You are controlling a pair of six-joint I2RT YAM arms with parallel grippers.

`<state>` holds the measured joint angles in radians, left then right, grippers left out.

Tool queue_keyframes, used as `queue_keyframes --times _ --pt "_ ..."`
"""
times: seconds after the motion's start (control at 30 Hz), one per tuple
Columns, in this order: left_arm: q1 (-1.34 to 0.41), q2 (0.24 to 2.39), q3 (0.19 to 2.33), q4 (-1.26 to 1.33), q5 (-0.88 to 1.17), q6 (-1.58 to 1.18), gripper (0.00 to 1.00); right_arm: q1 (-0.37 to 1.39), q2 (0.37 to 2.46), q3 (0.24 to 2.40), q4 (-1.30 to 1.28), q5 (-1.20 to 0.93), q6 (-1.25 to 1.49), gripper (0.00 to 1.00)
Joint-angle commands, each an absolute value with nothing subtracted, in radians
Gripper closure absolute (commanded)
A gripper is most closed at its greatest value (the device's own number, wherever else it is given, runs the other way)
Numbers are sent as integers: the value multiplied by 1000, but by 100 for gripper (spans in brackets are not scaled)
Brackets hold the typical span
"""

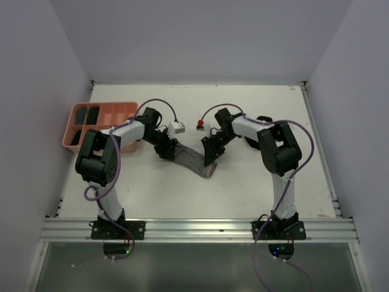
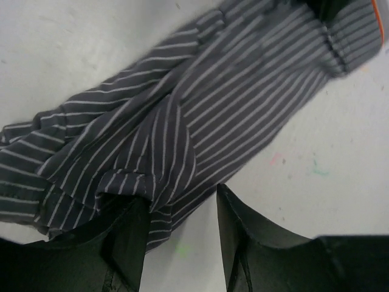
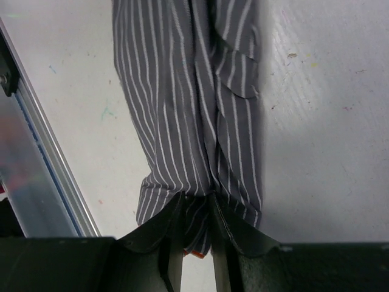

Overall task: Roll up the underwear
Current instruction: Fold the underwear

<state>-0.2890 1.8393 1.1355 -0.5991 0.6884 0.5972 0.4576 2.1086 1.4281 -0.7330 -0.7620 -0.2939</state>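
Note:
The grey-and-white striped underwear (image 1: 193, 159) lies stretched in a band on the white table between my two grippers, with its pinkish edge (image 1: 211, 172) at the near end. My left gripper (image 1: 165, 149) is at the band's left end. In the left wrist view the left gripper (image 2: 182, 210) is open, with a fold of the striped cloth (image 2: 200, 109) against its left finger (image 2: 121, 243). My right gripper (image 3: 197, 207) is partly open at the other end of the striped cloth (image 3: 188, 103), low over the table. Plain black underwear is not clearly in view.
A salmon-pink compartment tray (image 1: 124, 109) stands at the back left with dark rolled items (image 1: 92, 114) in it. A small white box (image 1: 177, 127) and a red-topped device (image 1: 200, 126) are the cameras on my grippers. A metal rail (image 3: 42, 170) runs along the table's near edge.

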Motion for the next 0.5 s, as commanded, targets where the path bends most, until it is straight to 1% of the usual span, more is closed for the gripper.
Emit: queue_keyframes --times 0.0,0.13,0.2,0.3,0.33,0.37,0.4,0.43,0.47 --pt "-281 1903 1254 -439 634 497 49 453 2114 1375 -732 -719 -298 74" --pt "-281 1925 1357 -393 643 448 42 454 2091 1321 -736 -750 -269 75" --pt "-281 1945 1406 -405 669 440 40 454 2091 1296 -735 -768 -255 76" --pt "-281 1968 1466 -356 661 390 31 471 2092 1270 -723 -807 -230 76" --pt "-281 1971 1479 -336 658 352 26 477 2089 1266 -719 -824 -207 75" --pt "-281 1977 1483 -321 658 335 24 500 2080 1255 -703 -843 -193 72" --pt "-282 1985 1489 -292 658 316 22 509 2063 1246 -686 -870 -177 68" --pt "-282 1988 1512 -293 670 293 19 523 2027 1240 -666 -896 -131 59" --pt "-282 1987 1522 -307 684 293 18 537 2004 1238 -655 -914 -121 57"
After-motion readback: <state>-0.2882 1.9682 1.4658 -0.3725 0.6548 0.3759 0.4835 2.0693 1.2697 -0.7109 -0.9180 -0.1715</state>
